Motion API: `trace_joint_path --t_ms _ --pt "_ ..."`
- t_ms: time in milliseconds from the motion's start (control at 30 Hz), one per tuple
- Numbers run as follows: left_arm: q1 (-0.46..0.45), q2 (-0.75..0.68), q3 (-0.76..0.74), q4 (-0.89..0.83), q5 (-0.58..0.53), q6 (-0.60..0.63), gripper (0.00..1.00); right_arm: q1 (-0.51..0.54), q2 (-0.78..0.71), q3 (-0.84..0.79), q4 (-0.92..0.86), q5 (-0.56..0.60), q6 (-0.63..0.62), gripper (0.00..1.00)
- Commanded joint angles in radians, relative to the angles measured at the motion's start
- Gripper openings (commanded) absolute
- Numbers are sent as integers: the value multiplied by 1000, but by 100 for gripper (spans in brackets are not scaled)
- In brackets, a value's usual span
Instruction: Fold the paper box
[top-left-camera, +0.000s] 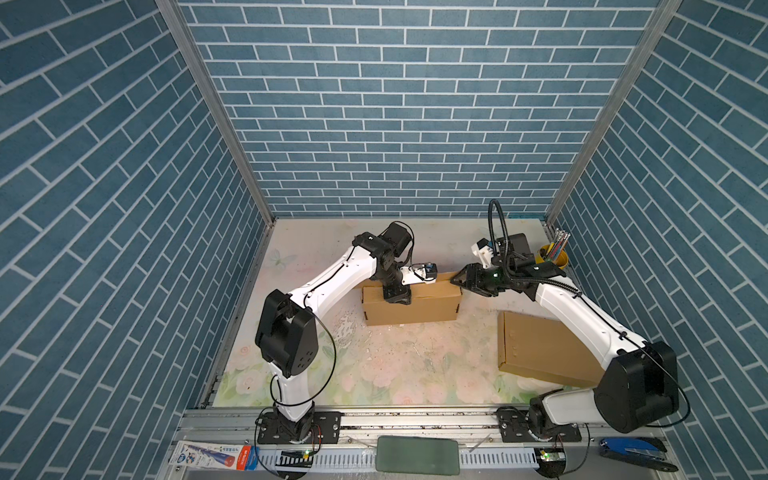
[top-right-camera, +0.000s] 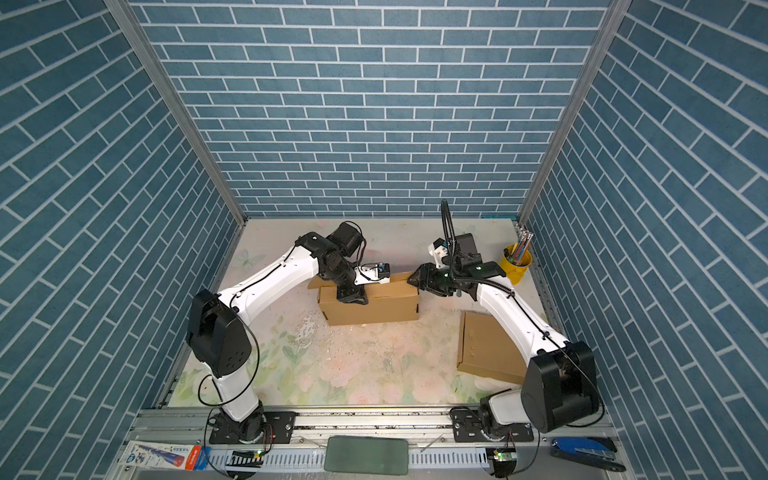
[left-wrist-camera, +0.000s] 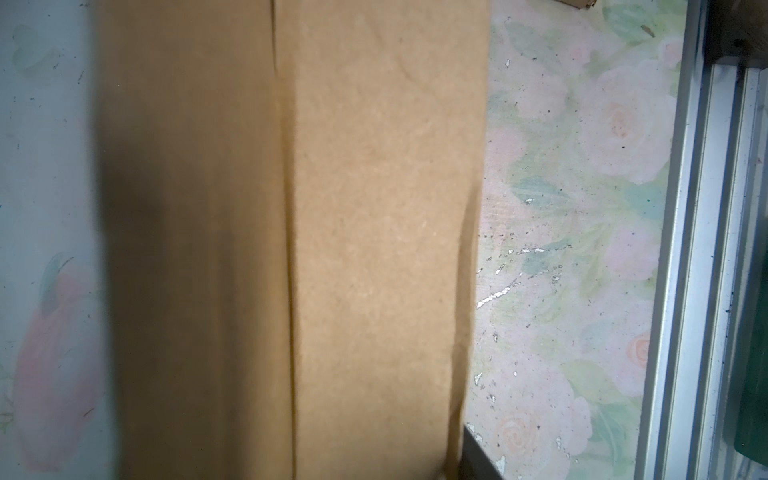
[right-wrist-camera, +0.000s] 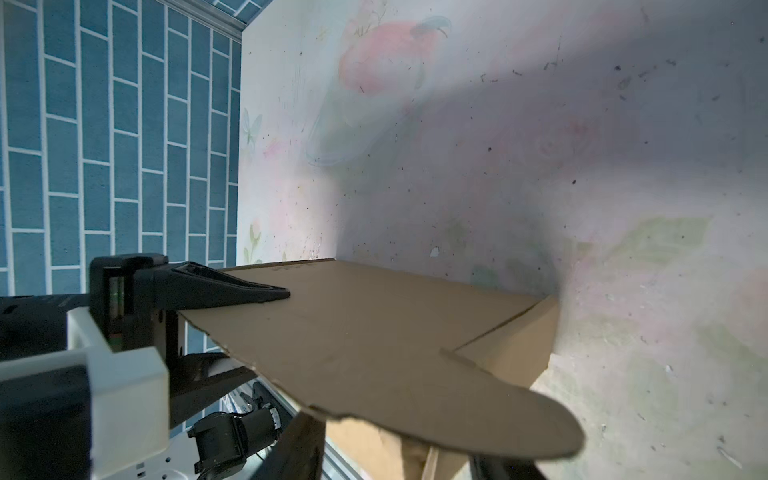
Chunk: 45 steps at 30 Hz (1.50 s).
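1. The left gripper (top-left-camera: 397, 297) points down onto the top of the box (top-left-camera: 415, 309), left of its middle. Its jaws are apart.
2. The right gripper (top-left-camera: 456, 281) is at the box's right end, jaws apart and astride a flap (right-wrist-camera: 374, 332). 1 finger (right-wrist-camera: 232, 286) lies on the flap, and the other sits behind it with a gap showing.
3. Nearest, along the rail (top-left-camera: 415, 419), lie a packet (top-left-camera: 212, 455), a green pad (top-left-camera: 417, 454) and a blue tool (top-left-camera: 631, 451).
4. On the table (top-left-camera: 395, 374), at the near right, a flat carton (top-left-camera: 536, 349) lies partly under the right arm (top-left-camera: 582, 316).
5. Mid-table, the box stands with 1 long side facing the rail, well apart from the carton. A seam runs along its top.
6. Farther back, at the right, a yellow cup (top-left-camera: 555, 262) holds pens (top-left-camera: 559, 241).
7. Behind everything stands a blue brick wall (top-left-camera: 395, 124).
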Motion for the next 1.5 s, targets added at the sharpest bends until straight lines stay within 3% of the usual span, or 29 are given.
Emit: trace_joint_path --t_ms 0,200,333,633,733,833,900,1100,1267,1333,1467 --pt "8 57 -11 -85 0 16 36 8 17 61 -39 43 -59 47" --pt "14 84 -9 -63 5 16 37 18 65 50 -71 76 -88 17" --pt "21 103 -12 -46 12 15 34 20 78 47 -99 116 -112 12" --pt "29 118 -6 -36 13 16 29 27 68 93 -114 34 -94 48" --pt "29 124 -6 -33 16 19 28 45 91 92 -132 66 -111 49" --pt "30 130 -6 -34 17 18 27 55 108 87 -141 106 -121 33" --pt "29 129 -9 -36 11 20 27 55 102 96 -146 103 -126 32" --pt "32 118 -12 -31 2 36 27 12 52 242 -353 123 -313 49" --pt "33 118 -12 -32 -7 44 27 4 46 348 -490 377 -537 54" --pt "33 116 -13 -31 -7 45 27 9 60 387 -490 426 -610 55" --pt "33 119 -11 -28 2 48 27 25 129 474 -524 379 -721 58"
